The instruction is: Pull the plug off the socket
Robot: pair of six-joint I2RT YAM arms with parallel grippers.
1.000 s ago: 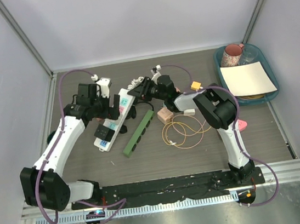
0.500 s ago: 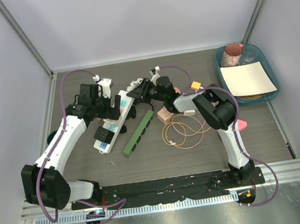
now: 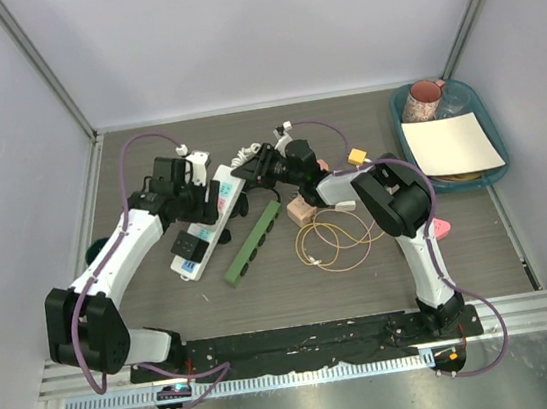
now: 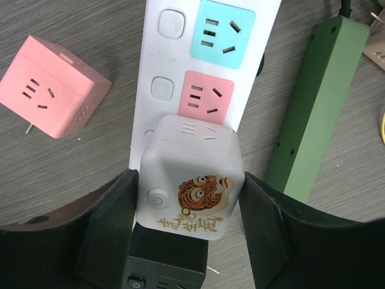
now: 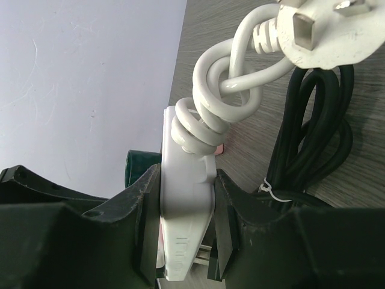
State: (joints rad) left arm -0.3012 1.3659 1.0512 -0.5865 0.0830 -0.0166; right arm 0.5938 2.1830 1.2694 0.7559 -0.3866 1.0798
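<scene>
- The left gripper [image 4: 189, 183] has moved in over the long white plastic power strip [image 4: 147, 72] in the last second, and its jaws have narrowed from wide open.
- Its black fingers [image 4: 114, 217] now flank the white cube-shaped plug with a tiger sticker [image 4: 195, 162]. They look to be touching both of its sides, so it is gripped or very nearly so.
- That plug is still seated in the strip, just below a pink socket face [image 4: 204, 99]; it has not lifted.
- The right gripper [image 5: 186, 229] has not changed. It stays clamped on the far end of the same strip, by the coiled white cable [image 5: 210, 114].
- With the strip pinned and the plug enclosed, the pull looks ready to begin.
- A dark green power strip [image 4: 313, 102] lies just beside it.
</scene>
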